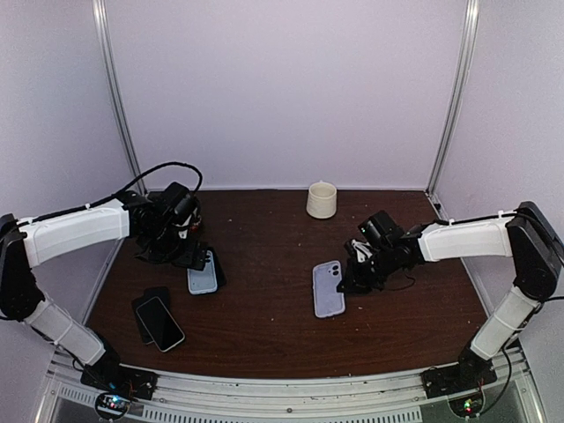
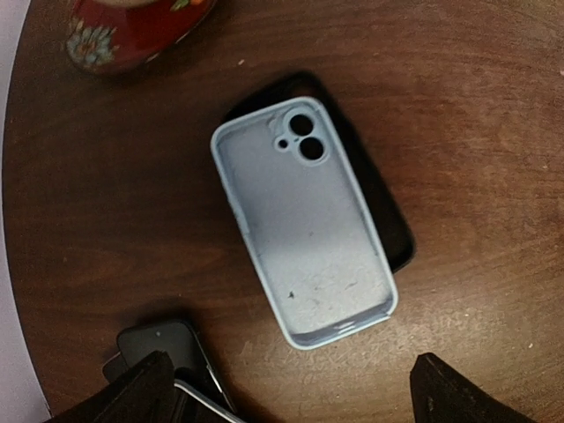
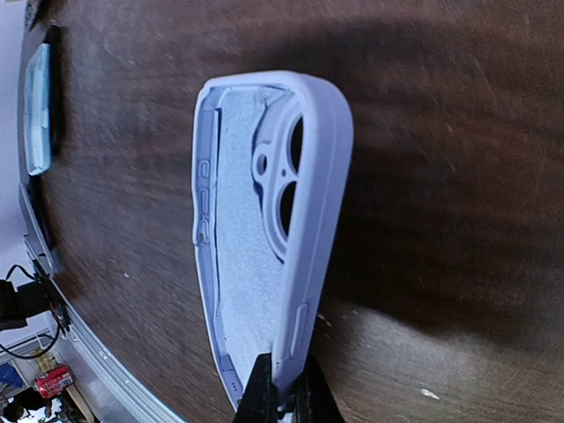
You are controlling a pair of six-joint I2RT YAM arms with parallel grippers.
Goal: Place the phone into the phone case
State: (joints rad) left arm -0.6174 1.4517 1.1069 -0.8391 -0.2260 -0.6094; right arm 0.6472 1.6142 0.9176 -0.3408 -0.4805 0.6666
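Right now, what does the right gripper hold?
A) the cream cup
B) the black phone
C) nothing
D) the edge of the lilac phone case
D: the right wrist view shows the right gripper pinched shut on the rim of the lilac phone case.

In your left wrist view the left gripper (image 2: 295, 397) shows only as two dark finger stubs cropped by the bottom edge. The red flowered object (image 2: 132, 22) at the top is cropped too; you cannot tell what it is. The black item (image 2: 388, 220) under the light blue case (image 2: 304, 229) is mostly covered. The dark stack (image 2: 166, 345) at lower left is half hidden behind a finger. In your right wrist view the lavender case (image 3: 256, 220) and the right gripper (image 3: 284, 397) run off the bottom edge
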